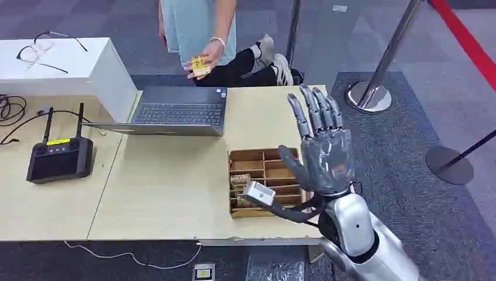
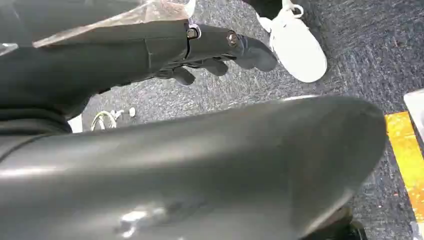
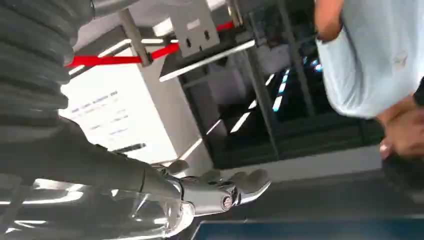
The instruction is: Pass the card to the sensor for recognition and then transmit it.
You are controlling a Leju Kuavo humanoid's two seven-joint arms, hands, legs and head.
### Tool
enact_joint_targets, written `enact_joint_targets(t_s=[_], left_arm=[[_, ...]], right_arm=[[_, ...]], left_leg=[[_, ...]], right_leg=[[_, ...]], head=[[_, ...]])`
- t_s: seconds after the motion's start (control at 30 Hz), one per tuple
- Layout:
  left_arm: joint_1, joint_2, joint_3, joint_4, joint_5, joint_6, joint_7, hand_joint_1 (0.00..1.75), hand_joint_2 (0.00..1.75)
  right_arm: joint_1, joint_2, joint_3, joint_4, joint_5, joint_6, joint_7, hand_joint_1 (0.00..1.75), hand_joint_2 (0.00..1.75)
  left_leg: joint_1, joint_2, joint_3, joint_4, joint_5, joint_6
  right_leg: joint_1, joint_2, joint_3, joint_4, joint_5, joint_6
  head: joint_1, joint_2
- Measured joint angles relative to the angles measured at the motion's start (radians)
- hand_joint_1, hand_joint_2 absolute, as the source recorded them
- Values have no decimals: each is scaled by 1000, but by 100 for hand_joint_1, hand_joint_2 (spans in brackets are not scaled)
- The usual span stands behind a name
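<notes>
Raising spread grey fingers, right hand (image 1: pixel 324 155) hovers beside compartmented wooden box (image 1: pixel 266 181)

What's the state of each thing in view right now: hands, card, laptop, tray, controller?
Right hand: raised over the table's right end, fingers spread, holding nothing.
Left hand: hanging over the carpet, fingers extended, nothing in it.
Yellow card: held in the person's hand, beyond the table.
Laptop: open, lid raised.
Wooden compartment tray: uncovered, a few items in the left slots.
Black controller: antennas up, screen dark.
</notes>
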Motion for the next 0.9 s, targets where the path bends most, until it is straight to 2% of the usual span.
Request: enact_joint_targets(t_s=[0.3, 0.4, 0.57, 0.63, 0.7, 0.73, 0.9], left_arm=[[5, -3, 0, 0, 5, 5, 6, 0, 0], [5, -4, 0, 0, 5, 6, 6, 0, 0], [4, -7, 0, 0, 2, 6, 1, 0, 0], [3, -8, 0, 0, -6, 4, -1, 0, 0], [3, -8, 0, 0, -13, 2, -1, 0, 0], [2, -8, 0, 0, -15, 2, -1, 0, 0], [-2, -8, 0, 0, -23, -5, -1, 0, 0]], right_arm=[[69, -39, -100, -114, 16, -3, 29, 0, 175], [82, -47, -118, -129, -18, 22, 27, 0, 175], [87, -48, -118, -123, -57, 77, -7, 5, 175], [82, -47, -111, -108, -67, 92, -24, 30, 175], [71, -41, -101, -88, -72, 108, -37, 26, 175], [62, -39, -97, -77, -76, 117, -43, 19, 175], [17, -26, -70, -26, -90, 137, -54, 23, 175]], left_leg=[[0, 0, 0, 0, 0, 0], [0, 0, 0, 0, 0, 0], [0, 0, 0, 0, 0, 0], [0, 0, 0, 0, 0, 0], [0, 0, 0, 0, 0, 0], [0, 0, 0, 0, 0, 0], [0, 0, 0, 0, 0, 0]], right_leg=[[0, 0, 0, 0, 0, 0], [0, 0, 1, 0, 0, 0], [0, 0, 1, 0, 0, 0], [1, 0, 1, 0, 0, 0], [1, 0, 1, 0, 0, 0], [1, 0, 1, 0, 0, 0], [1, 0, 1, 0, 0, 0]], head=[[0, 0], [0, 0], [0, 0], [0, 0], [0, 0], [0, 0], [0, 0]])
